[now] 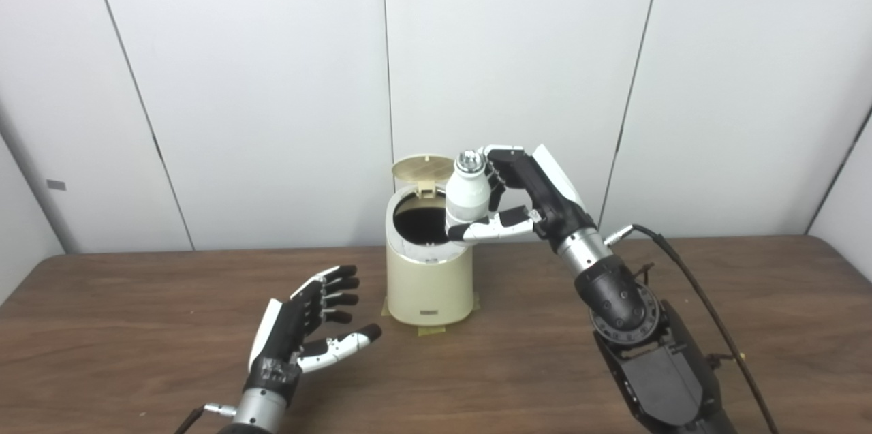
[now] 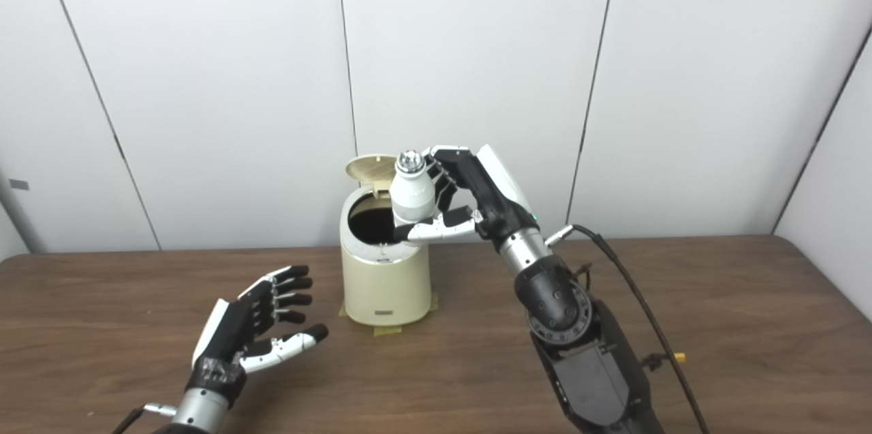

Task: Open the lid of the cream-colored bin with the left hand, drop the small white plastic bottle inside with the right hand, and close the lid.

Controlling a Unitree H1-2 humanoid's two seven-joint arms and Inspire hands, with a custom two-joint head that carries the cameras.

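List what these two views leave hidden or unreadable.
- Bin inside: dark in both views; contents cannot be told.
- Bottle bottom: covered by the right hand, so whether it touches the rim is unclear.
- Bin front label: too small to read.
- Left forearm: cut off by the bottom edge.

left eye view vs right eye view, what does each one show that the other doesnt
Only the left eye view shows a longer stretch of the table's left edge, and there the small white plastic bottle sits just beside the raised lid.

Only the right eye view shows a longer stretch of the table's right edge, and there the bottle overlaps the lid's right side.

Both show the right hand holding the bottle upright by the open cream-colored bin's right rim, and the left hand open above the table.
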